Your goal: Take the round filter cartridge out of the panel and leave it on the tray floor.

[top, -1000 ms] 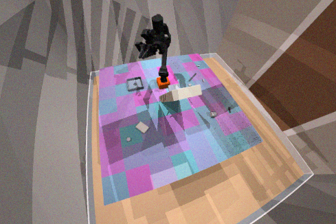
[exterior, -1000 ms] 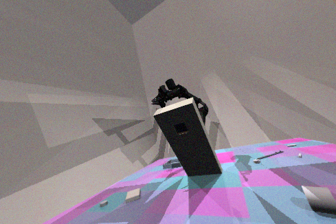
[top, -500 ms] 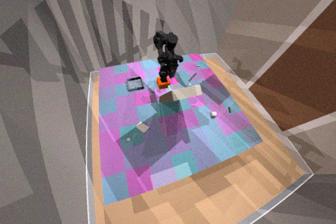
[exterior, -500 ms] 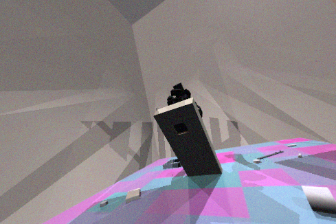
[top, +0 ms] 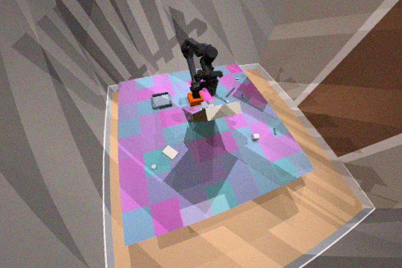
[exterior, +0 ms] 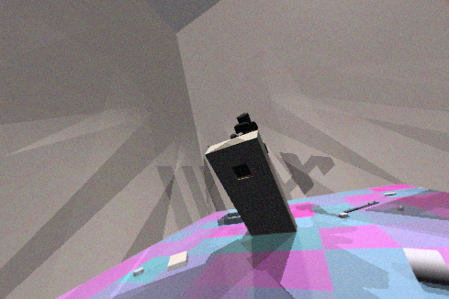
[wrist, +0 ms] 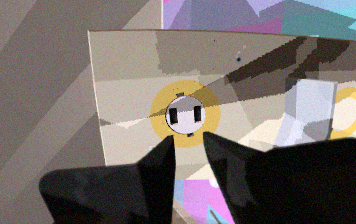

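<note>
The round white filter cartridge (wrist: 184,115), with two dark slots on its face, sits flush in a yellow ring (wrist: 210,118) on the beige service panel (wrist: 130,65) (top: 221,110). The black gripper (wrist: 188,138) hovers just in front of and below the cartridge. Its fingers stand a narrow gap apart with nothing between them and touch nothing. In the top view the arm (top: 201,62) folds down from its orange base (top: 195,99) toward the panel. The exterior view shows the panel's dark back (exterior: 256,193), with the arm (exterior: 245,123) mostly hidden behind it.
The walled tray floor (top: 242,242) carries a pink, blue and purple patchwork mat (top: 139,185). A small grey framed dish (top: 161,99) lies left of the base. A flat white block (top: 170,152) (exterior: 177,260), a white cube (top: 255,136) and thin rods (top: 230,93) are scattered about.
</note>
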Tool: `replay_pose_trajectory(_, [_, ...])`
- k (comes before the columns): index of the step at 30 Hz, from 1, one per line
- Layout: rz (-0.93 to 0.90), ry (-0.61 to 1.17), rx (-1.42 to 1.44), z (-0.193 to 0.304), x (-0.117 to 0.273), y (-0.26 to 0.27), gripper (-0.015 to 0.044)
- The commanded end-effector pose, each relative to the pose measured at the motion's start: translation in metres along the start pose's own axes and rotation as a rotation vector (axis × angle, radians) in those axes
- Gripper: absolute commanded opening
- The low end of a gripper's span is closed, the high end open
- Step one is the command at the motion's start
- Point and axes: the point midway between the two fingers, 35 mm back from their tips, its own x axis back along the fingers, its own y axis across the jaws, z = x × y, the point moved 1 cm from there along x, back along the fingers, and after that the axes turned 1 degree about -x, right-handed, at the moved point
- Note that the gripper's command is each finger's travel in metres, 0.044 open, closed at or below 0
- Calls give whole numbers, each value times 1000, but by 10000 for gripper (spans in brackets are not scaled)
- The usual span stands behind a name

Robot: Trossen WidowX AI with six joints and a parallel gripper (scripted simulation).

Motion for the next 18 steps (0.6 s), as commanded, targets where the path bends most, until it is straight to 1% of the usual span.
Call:
replay_pose_trajectory(1, [8,7,-6,1,-1,-3,107])
replay_pose_trajectory(18, [7,6,-6,2,-24,-1,107])
